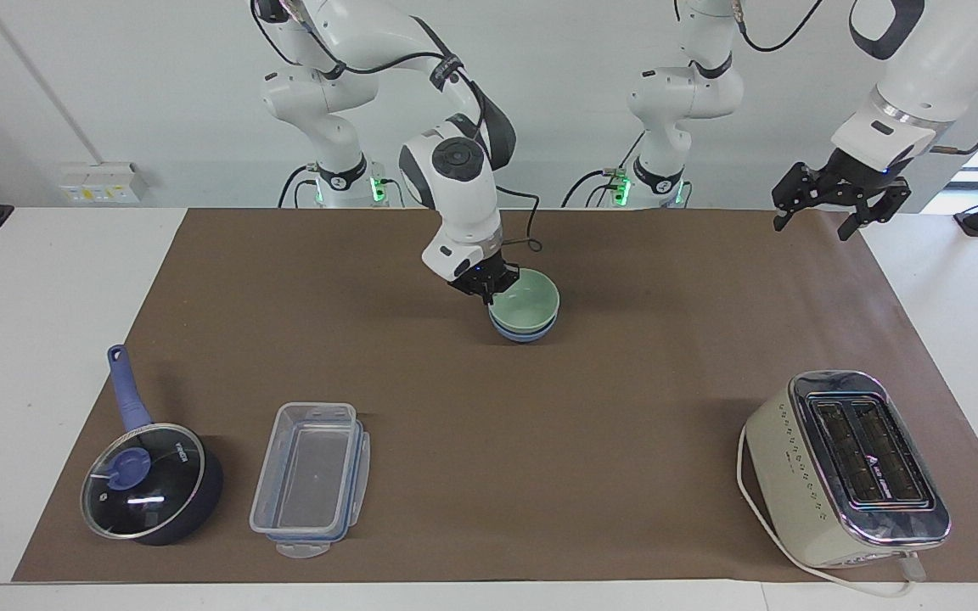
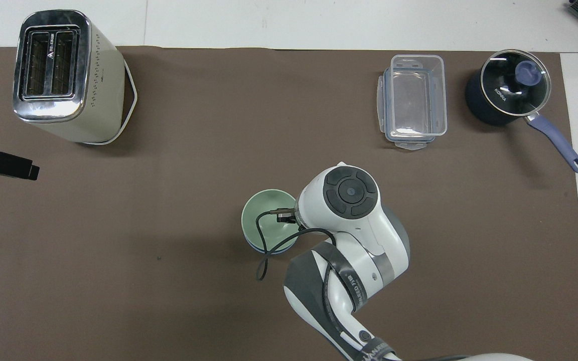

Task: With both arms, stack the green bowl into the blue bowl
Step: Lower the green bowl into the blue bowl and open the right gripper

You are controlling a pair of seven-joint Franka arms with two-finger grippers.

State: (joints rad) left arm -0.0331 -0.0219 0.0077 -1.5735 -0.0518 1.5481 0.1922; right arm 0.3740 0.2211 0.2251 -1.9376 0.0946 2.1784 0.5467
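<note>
So the right gripper (image 1: 486, 288) has its fingers pinched tight on the green bowl's (image 1: 527, 301) rim. That bowl's sitting nested in the blue bowl (image 1: 523, 333), mid-mat. Left gripper (image 1: 839, 204) hangs wide open over the mat's edge at its own end, holding nothing.

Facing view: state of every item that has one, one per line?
green bowl: nested in the blue bowl, right gripper on its rim
blue bowl: upright on the mat, under the green bowl
right gripper: shut on the green bowl's rim
left gripper: open, empty, waiting in the air
saucepan: lid on
plastic container: lid on, empty
toaster: slots empty
</note>
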